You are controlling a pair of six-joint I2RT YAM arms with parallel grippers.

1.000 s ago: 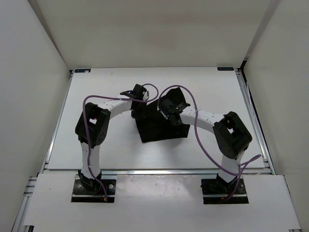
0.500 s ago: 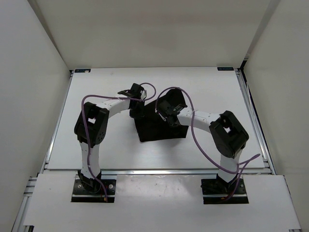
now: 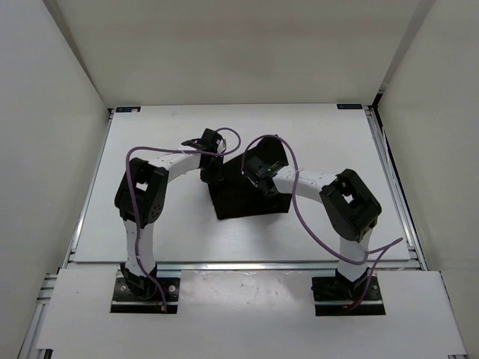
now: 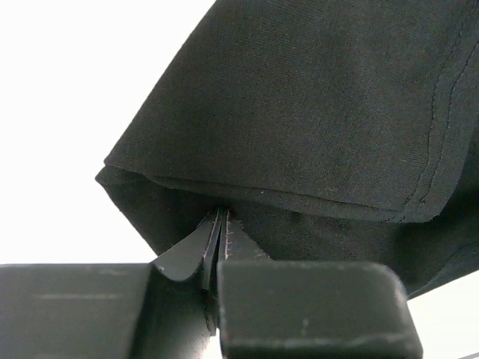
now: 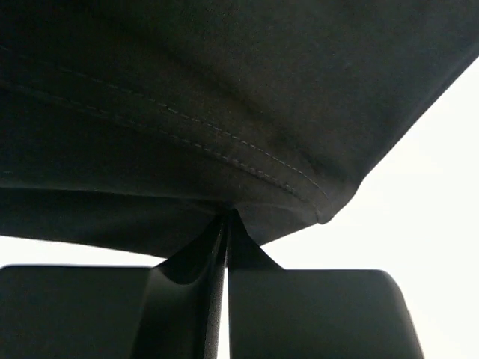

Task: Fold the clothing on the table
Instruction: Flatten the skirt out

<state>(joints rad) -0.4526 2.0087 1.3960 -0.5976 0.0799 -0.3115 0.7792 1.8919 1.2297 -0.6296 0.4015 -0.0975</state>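
Top external view: the clothing (image 3: 247, 202) lies bunched in a dark, roughly square heap at the middle of the table (image 3: 150, 224).

At the heap's left edge the left gripper (image 3: 209, 174) reaches down onto the fabric. In the left wrist view its fingers (image 4: 187, 254) are clenched together on a fold of the black cloth, with a stitched hem (image 4: 432, 142) running down the layer above them. At the heap's lower right the right gripper (image 3: 258, 174) comes down onto the top layer. In the right wrist view its fingers (image 5: 191, 258) are pressed tight, nipping the lower edge of the fabric just below a double line of stitching (image 5: 224, 138), with white table showing beyond the cloth's corner.
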